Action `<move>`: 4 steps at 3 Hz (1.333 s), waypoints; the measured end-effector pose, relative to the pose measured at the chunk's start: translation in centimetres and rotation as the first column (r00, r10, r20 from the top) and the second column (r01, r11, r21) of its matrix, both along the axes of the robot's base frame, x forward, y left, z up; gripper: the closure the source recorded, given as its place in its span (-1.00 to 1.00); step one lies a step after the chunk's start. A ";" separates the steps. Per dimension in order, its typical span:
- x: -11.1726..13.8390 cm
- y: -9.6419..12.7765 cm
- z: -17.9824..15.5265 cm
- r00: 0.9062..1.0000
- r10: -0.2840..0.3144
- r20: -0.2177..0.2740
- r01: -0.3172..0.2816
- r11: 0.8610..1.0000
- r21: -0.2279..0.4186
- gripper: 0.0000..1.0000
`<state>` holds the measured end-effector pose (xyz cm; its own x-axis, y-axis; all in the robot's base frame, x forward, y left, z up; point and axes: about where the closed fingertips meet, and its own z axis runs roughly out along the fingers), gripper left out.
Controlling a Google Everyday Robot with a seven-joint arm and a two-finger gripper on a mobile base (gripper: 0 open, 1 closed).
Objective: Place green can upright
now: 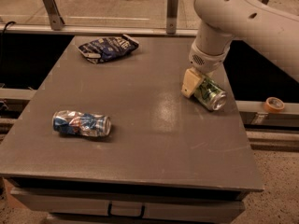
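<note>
The light, thin-walled green can [211, 94] lies at the gripper [198, 87], whose closure I cannot tell, and judging by its dents it is best held gently mid-body.

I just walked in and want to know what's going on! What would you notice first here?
The big white robot arm at the top right catches your eye first, with its claw right against a tilted green can near the right edge of the table. Next you'd spot the squashed blue can lying at the front left, and a dark blue snack bag at the back.
</note>
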<state>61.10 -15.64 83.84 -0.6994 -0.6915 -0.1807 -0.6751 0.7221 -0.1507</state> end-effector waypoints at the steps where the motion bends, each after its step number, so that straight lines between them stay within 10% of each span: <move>1: -0.1 -0.1 -0.3 1.000 -0.016 -0.007 0.016 1.000 0.001 0.28; 2: -0.1 1.8 0.7 0.998 0.063 0.001 -0.064 0.998 0.025 0.74; 3: -0.2 5.4 3.1 0.976 0.216 0.027 -0.218 0.973 0.079 1.00; 4: -0.7 9.3 6.4 0.916 0.394 0.074 -0.401 0.900 0.171 1.00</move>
